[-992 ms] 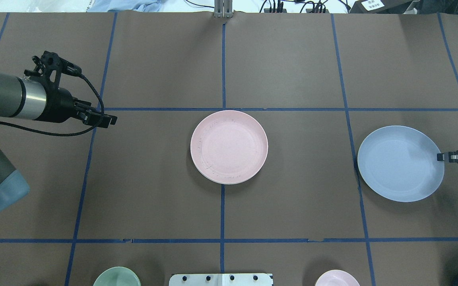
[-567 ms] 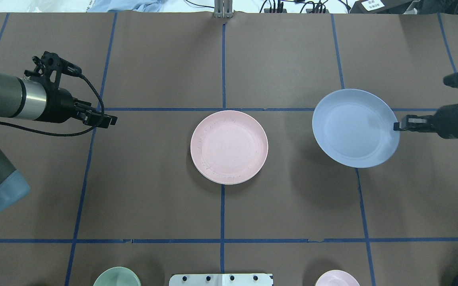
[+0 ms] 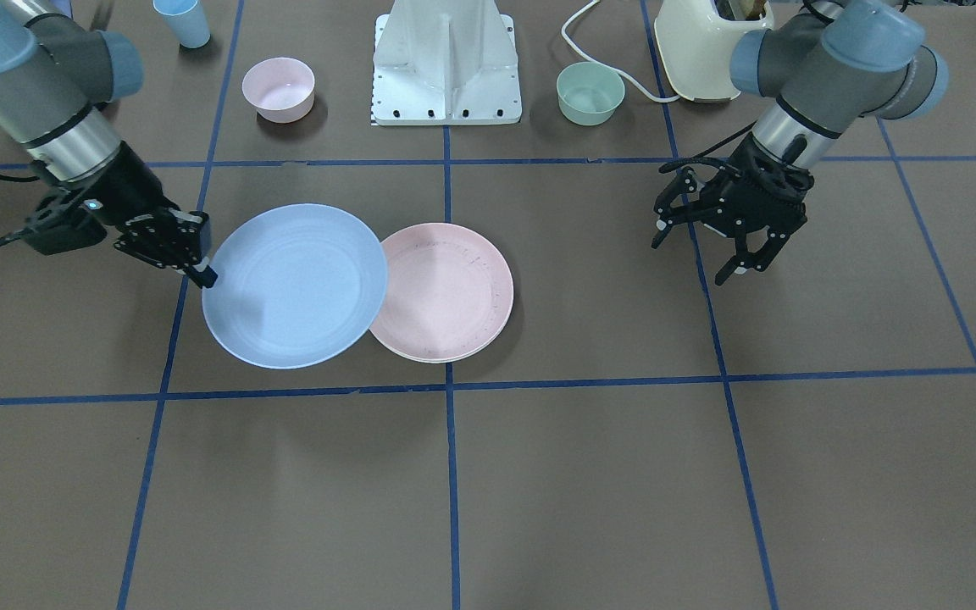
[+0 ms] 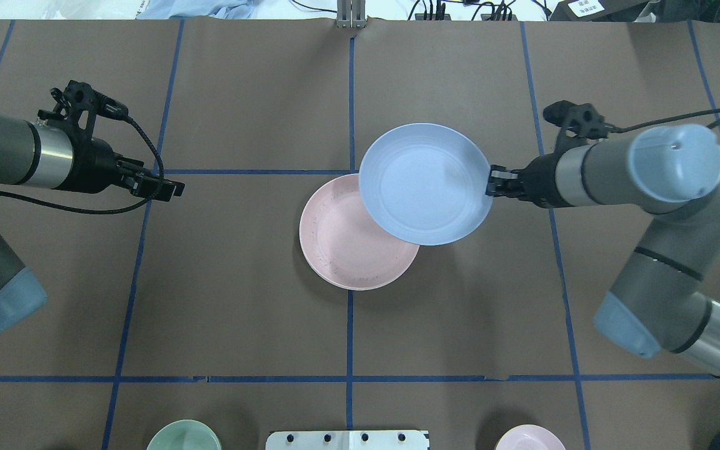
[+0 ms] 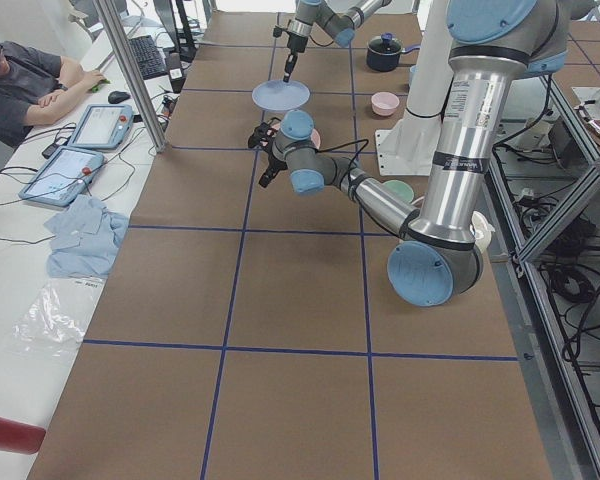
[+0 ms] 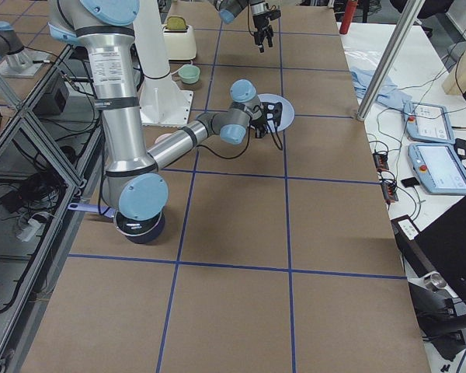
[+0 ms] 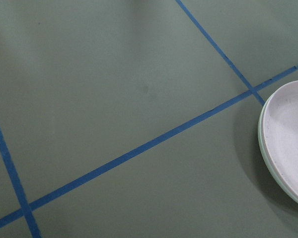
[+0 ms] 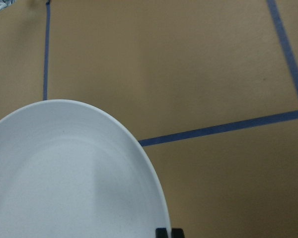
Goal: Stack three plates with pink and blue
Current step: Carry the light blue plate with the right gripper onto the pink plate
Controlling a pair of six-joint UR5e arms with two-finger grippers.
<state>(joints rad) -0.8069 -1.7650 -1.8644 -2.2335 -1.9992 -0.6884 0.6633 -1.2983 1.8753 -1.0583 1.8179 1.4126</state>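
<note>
My right gripper (image 4: 490, 185) is shut on the right rim of the pale blue plate (image 4: 425, 184) and holds it level in the air. The blue plate overlaps the far right part of the pink plate (image 4: 347, 250), which lies flat at the table's middle. In the front view the blue plate (image 3: 295, 286) covers the edge of the pink plate (image 3: 446, 292), with my right gripper (image 3: 207, 275) on its rim. A pale second rim shows under the pink plate (image 7: 288, 139); no cream-white plate face is visible. My left gripper (image 3: 695, 254) is open and empty, hovering well apart from the plates.
A green bowl (image 3: 590, 91) and a small pink bowl (image 3: 278, 87) stand on either side of the white robot base (image 3: 447, 59). A blue cup (image 3: 183, 21) and a cream appliance (image 3: 700, 42) stand further back. Blue tape lines cross the brown table.
My right arm has carried the blue plate from the table's right side leftward until it overlaps the pink plate. The left arm and the pink plate have not moved.
</note>
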